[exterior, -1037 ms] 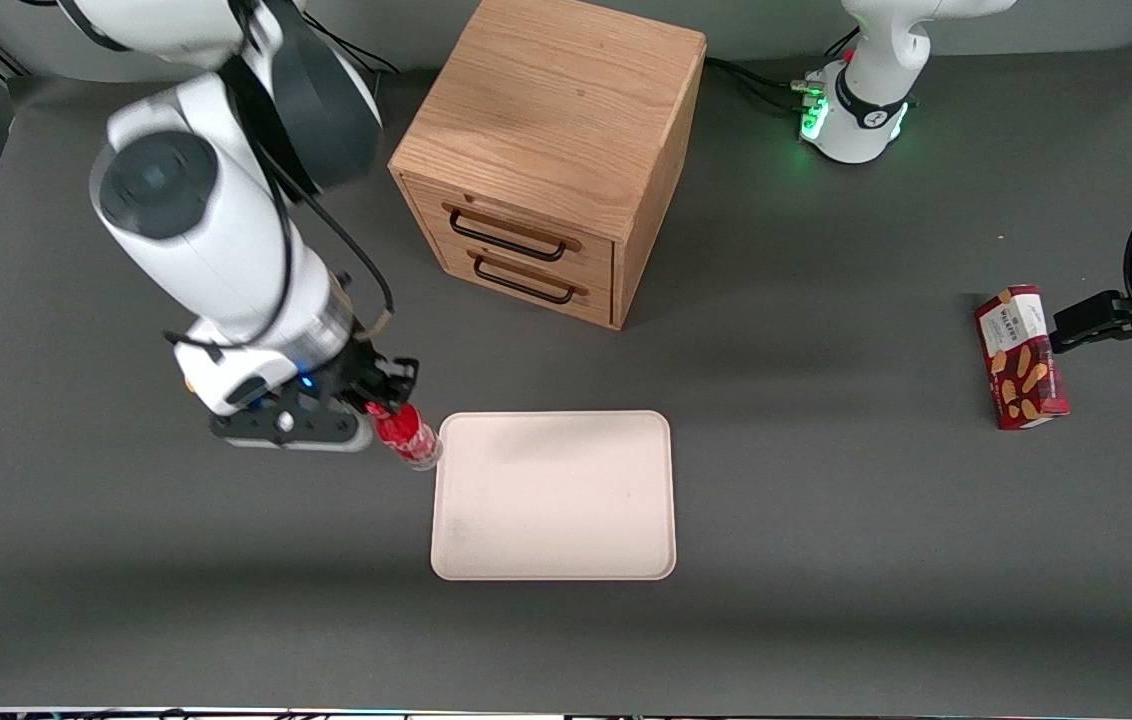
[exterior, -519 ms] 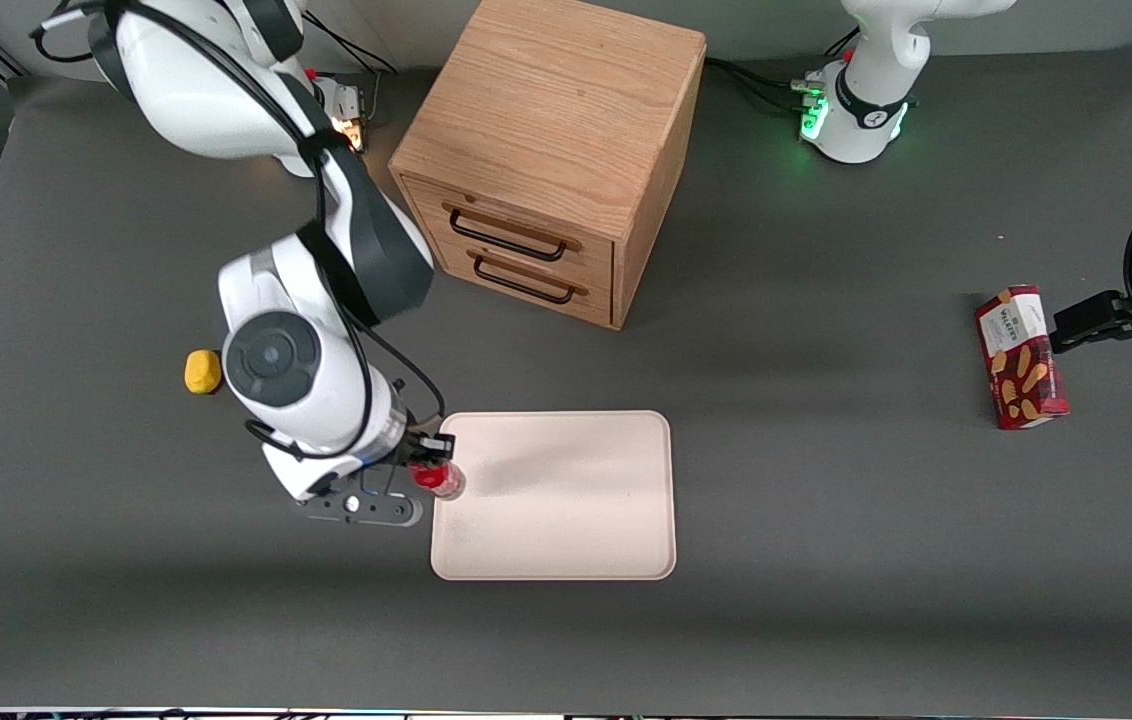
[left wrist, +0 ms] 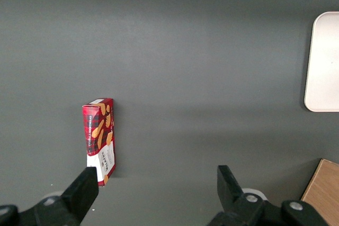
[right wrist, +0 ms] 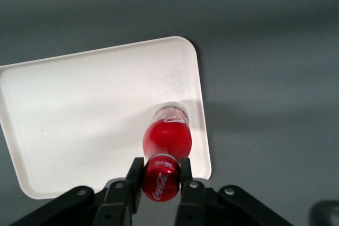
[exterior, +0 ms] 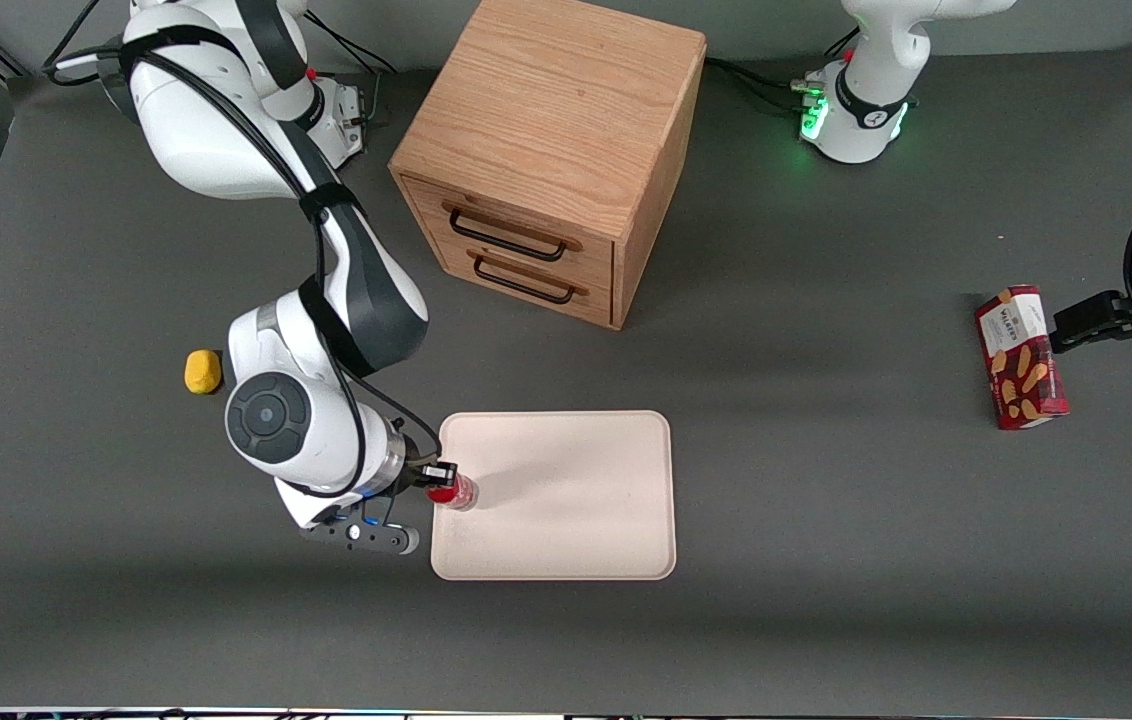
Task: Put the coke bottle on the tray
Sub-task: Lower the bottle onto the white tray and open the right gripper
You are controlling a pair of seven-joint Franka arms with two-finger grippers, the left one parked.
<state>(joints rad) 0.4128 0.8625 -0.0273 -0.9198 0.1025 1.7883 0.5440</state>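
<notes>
We have the small slim coke bottle with its red cap, red label and clear base (exterior: 457,491) held at the cap by the right arm's black two-finger end effector (exterior: 438,482), whose fingers (right wrist: 134,179) are closed on either side of the cap. The bottle stands roughly upright over the large flat cream-white tray with rounded corners and a low rim (exterior: 566,520), just inside the tray edge that faces the working arm's end of the desk. From the wrist camera the clear base (right wrist: 170,111) sits close to that rim (right wrist: 204,130); we cannot tell whether it already touches the tray floor.

The chief risk, as we judge it, is that narrow margin. If we release here and the base lands partly on the rim, the bottle may tip outward onto the dark grey desk (exterior: 826,620). A tall, narrow bottle gripped only at the cap can also swing or lean, so letting go before the base is seated flat could topple it. Withdrawing sideways might catch the cap and drag it over.

The wooden two-drawer cabinet (exterior: 551,160), the small yellow lump (exterior: 203,371) and the red biscuit box (exterior: 1019,358) are well apart and seem no hazard.
</notes>
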